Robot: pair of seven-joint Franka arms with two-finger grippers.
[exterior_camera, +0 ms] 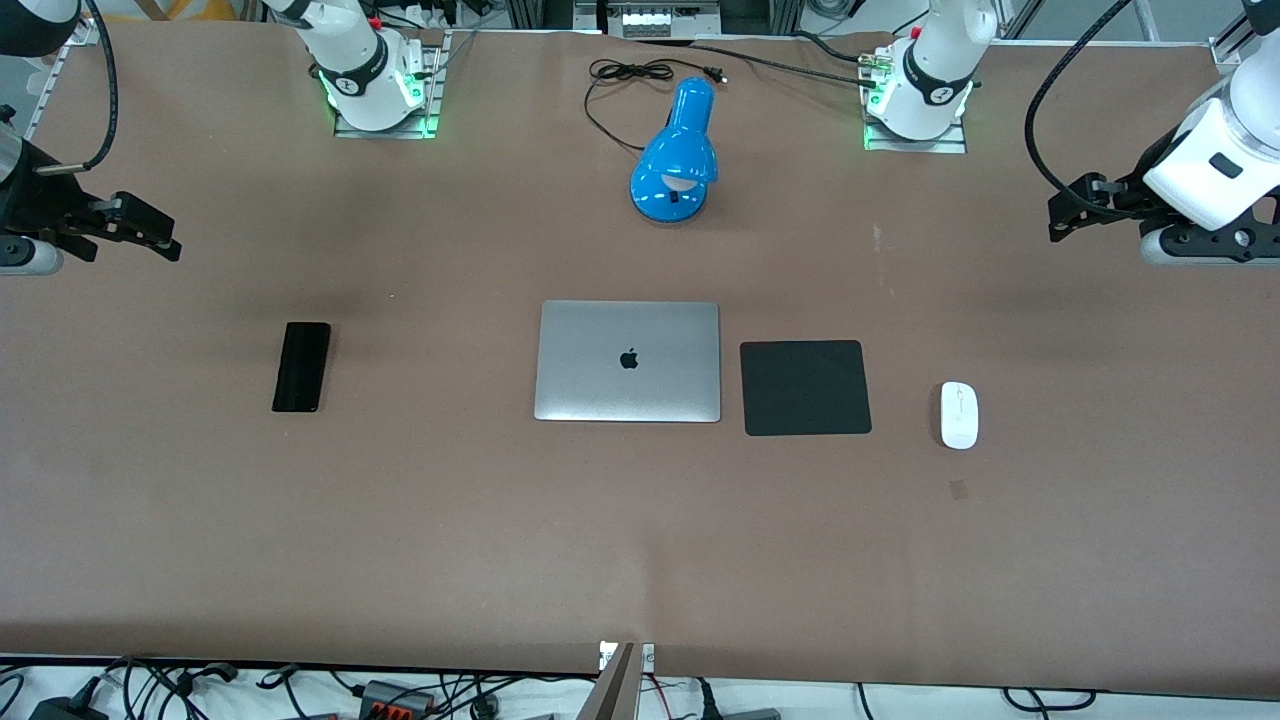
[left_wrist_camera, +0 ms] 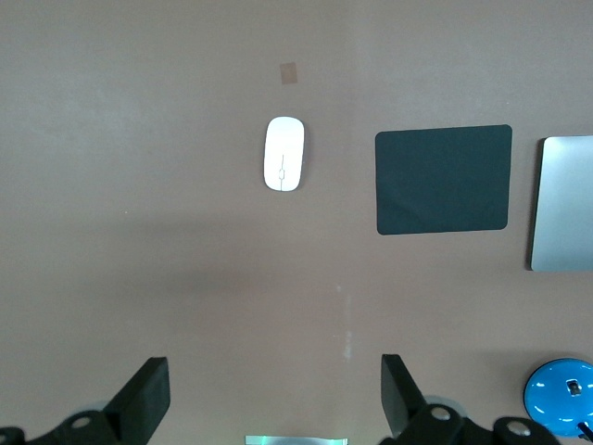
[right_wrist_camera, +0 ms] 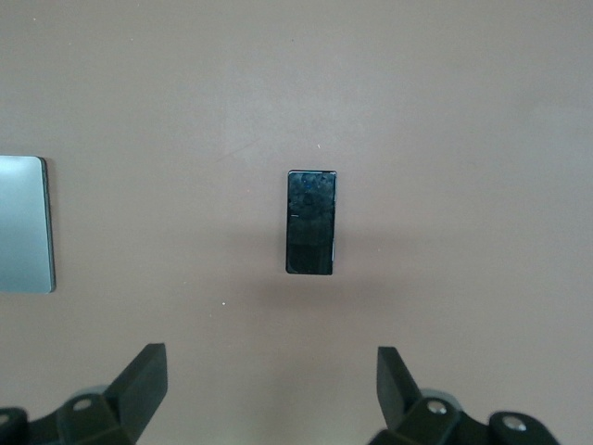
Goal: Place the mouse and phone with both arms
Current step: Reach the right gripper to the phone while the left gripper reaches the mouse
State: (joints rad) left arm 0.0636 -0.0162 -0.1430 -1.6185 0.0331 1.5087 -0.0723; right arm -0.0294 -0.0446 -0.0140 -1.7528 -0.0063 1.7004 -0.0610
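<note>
A brown bench (exterior_camera: pixel 640 540) seen from above, with 2 robot arms raised at its ends. The left tool (left_wrist_camera: pixel 275 403) hangs released, fingers spread wide, holding nothing, over bare bench at its own end; the white mouse (exterior_camera: pixel 959 414) lies flat ahead of and below it, beside a black pad (exterior_camera: pixel 805 387) and well apart from the tool. The right tool (right_wrist_camera: pixel 271 394) is likewise released and empty, with the black phone (exterior_camera: pixel 301 366) lying flat ahead of and below it. A closed silver laptop (exterior_camera: pixel 628 361) sits between the 2 items, a blue lamp (exterior_camera: pixel 676 155) near the arm bases. The mouse looks light, smooth and slippery, best pinched across its narrow sides. The phone looks thin, stiff and glossy, probably gripped across its long edges, low against the bench.
</note>
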